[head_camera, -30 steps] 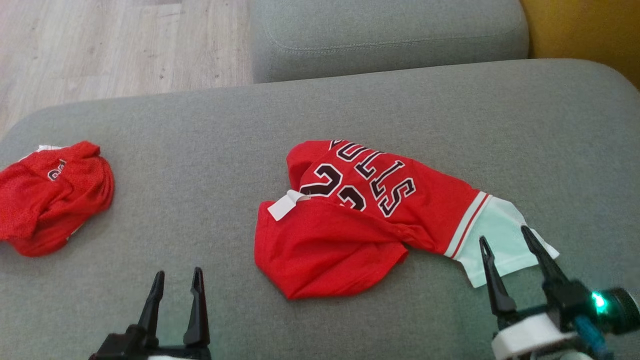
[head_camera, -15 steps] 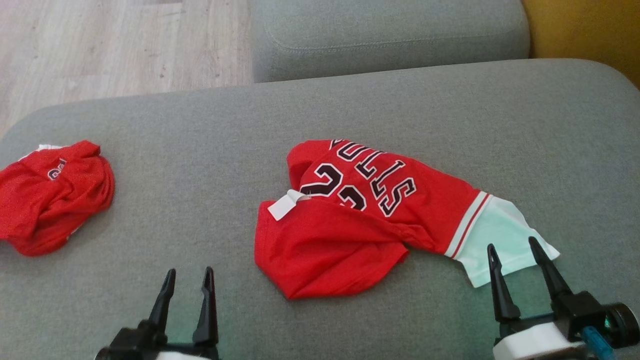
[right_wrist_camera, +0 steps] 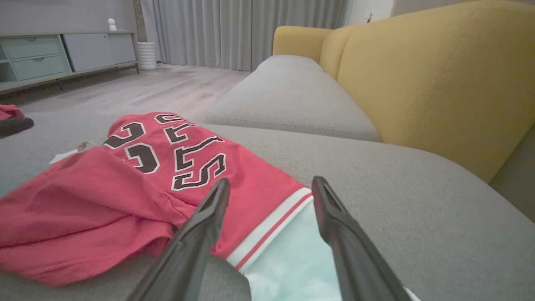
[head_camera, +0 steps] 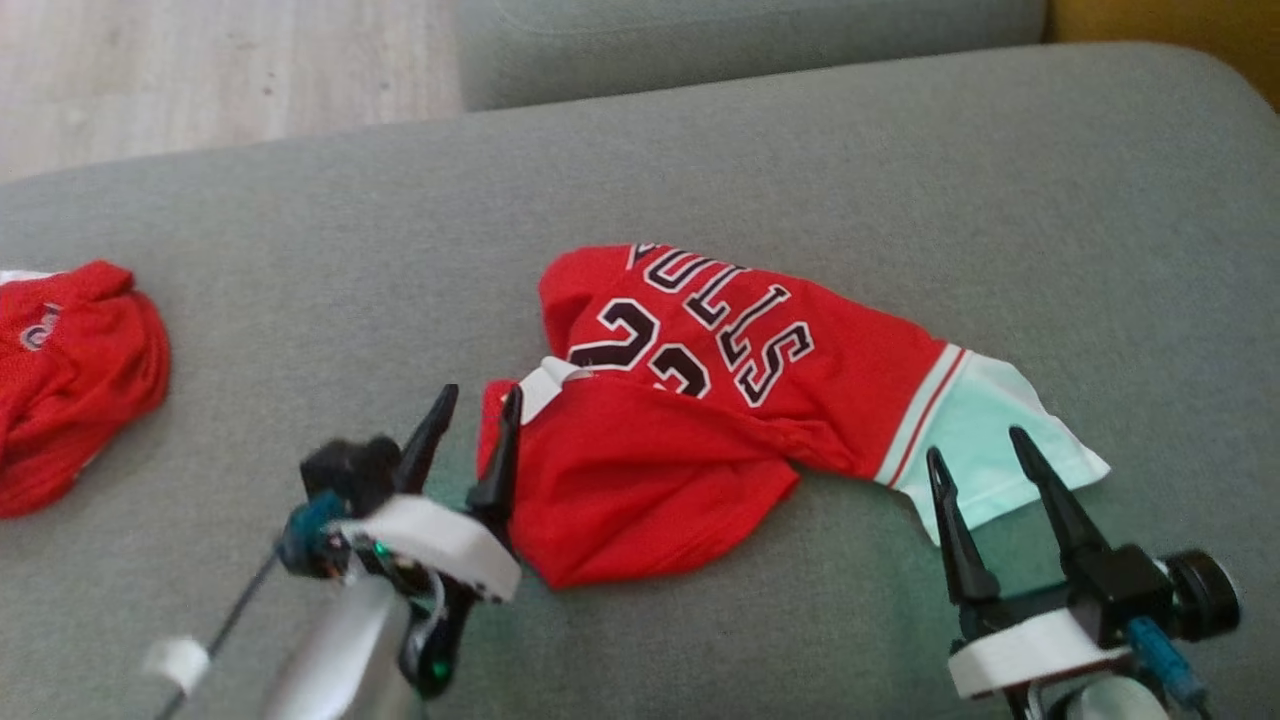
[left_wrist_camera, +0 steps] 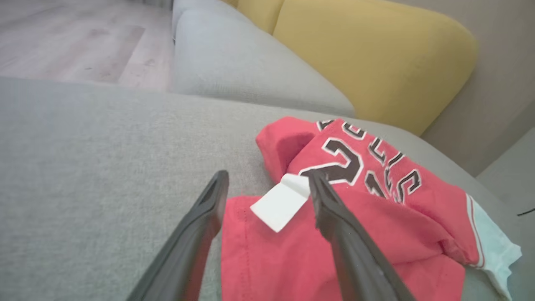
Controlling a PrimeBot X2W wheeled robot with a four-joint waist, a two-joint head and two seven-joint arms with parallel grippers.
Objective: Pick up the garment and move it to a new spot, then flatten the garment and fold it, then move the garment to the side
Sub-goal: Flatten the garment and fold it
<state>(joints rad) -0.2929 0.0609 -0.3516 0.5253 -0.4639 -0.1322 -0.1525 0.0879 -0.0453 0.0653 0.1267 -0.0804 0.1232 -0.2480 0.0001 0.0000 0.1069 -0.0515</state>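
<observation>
Picking up looks to be the step in hand: the crumpled red garment (head_camera: pixel 700 400) lies mid sofa seat (head_camera: pixel 300 250), toward its front edge, with the left gripper (head_camera: pixel 482 395) spread and empty at its tagged end and the right gripper (head_camera: pixel 977 445) spread and empty at its white end, so both should next lower and pinch cloth.

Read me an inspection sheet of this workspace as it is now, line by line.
Surface: grey sofa seat.
Job's things: red jersey, crumpled, mid-seat, white tag showing.
Clutter: second red garment, bunched at the left.
Claws: left claw open at the tag; right claw open over the jersey's white hem.
Cables: thin dark cable at left wrist; blue cable at right wrist.
Surroundings: wood floor, yellow cushion.
</observation>
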